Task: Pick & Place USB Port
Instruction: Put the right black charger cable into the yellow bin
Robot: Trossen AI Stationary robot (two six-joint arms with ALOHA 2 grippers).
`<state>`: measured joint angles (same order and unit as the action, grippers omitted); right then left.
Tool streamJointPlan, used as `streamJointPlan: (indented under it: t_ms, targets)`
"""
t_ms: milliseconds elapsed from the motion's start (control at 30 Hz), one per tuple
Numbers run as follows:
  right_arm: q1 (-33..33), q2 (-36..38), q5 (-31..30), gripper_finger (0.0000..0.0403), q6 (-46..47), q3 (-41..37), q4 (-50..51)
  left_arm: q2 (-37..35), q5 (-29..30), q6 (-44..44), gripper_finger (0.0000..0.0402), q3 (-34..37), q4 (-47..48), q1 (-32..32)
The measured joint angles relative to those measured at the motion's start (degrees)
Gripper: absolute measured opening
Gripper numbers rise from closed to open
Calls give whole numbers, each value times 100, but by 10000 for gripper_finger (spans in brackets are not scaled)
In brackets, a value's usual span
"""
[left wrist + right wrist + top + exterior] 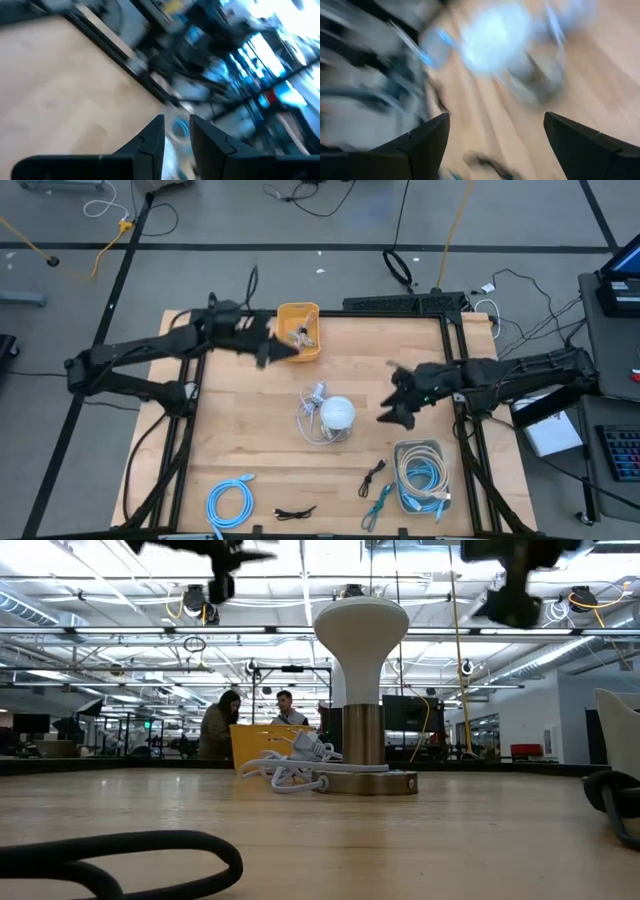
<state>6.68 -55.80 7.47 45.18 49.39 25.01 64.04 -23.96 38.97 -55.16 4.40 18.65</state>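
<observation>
You are holding nothing in the part-open left gripper (268, 352), at the yellow bin's (300, 313) 8 o'clock, while the wide-open right gripper (395, 412) is hovering at the lamp's (337, 414) 3 o'clock; next the left gripper moves away from the bin toward the lamp.

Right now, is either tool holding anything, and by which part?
The left tool holds nothing. The right tool is open and empty.
</observation>
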Motion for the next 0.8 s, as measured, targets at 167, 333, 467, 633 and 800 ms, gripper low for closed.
streamJointPlan:
  t_ms: [167, 333, 467, 633, 800]
  targets:
    - [382, -600, 19, 315, -271, -80, 339, -275, 928, -46, 93, 0, 786, -1055]
    - [890, -1414, 80, 315, -541, -105, -27, -168, 1730, 29, 93, 56, 1132, -1641]
    - [1473, -2070, 288, 313, -876, -10, 66, -49, 1974, 180, 93, 63, 1142, -1934]
    - [2183, -2790, -199, 313, -1539, 595, 365, -49, 2254, 278, 93, 63, 1184, -2181]
    - [2576, -3316, -1432, 313, -2608, 1344, 606, -49, 2566, 387, 93, 63, 1218, -2392]
